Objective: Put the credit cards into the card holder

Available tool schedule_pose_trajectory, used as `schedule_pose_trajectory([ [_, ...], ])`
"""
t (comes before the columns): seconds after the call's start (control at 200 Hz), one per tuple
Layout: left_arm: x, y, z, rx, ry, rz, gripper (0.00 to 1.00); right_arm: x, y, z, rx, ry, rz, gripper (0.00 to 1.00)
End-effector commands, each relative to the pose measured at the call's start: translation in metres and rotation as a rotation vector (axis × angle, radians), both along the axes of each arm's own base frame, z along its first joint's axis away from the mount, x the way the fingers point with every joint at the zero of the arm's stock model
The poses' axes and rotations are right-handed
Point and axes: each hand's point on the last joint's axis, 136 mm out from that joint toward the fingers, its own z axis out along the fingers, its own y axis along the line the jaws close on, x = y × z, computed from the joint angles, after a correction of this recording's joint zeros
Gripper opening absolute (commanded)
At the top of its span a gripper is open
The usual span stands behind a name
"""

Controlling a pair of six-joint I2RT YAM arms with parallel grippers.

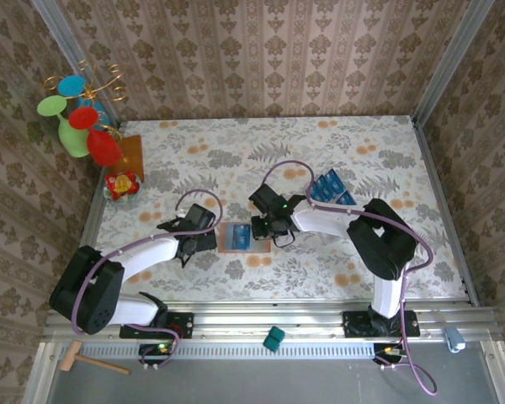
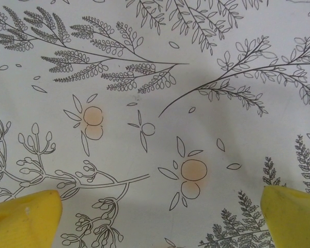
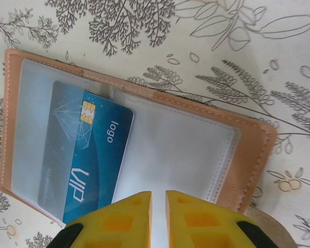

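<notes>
At nine o'clock of the card holder, our left claw hangs spread wide over the flowered bench, gripping nothing. We see the holder lying open and flat mid-bench, one blue credit card partly tucked into its clear sleeve. At its three o'clock, our right claw is nearly closed, a thin slit between the fingers; we cannot tell whether it pinches anything. Further blue cards sit at two o'clock, beyond that claw.

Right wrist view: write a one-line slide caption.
Blue VIP card partly inside the open card holder's clear sleeve, right claw nearly closed at its edge.
</notes>
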Motion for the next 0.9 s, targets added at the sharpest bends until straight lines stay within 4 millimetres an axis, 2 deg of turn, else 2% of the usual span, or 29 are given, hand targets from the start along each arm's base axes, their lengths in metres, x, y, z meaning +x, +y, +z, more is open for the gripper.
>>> schedule_pose_trajectory([
  [0.0,-0.002,0.004,-0.005,0.011,0.019,0.014,1.0,0.002,0.005,0.0,-0.035,-0.011,0.023,0.17],
  [0.415,0.0,-0.003,-0.009,-0.011,0.03,-0.01,1.0,-0.002,0.021,-0.009,-0.03,0.012,0.053,0.17],
  [0.895,-0.001,-0.006,-0.014,-0.019,0.042,-0.019,1.0,0.0,0.04,-0.009,0.007,0.022,0.065,0.17],
])
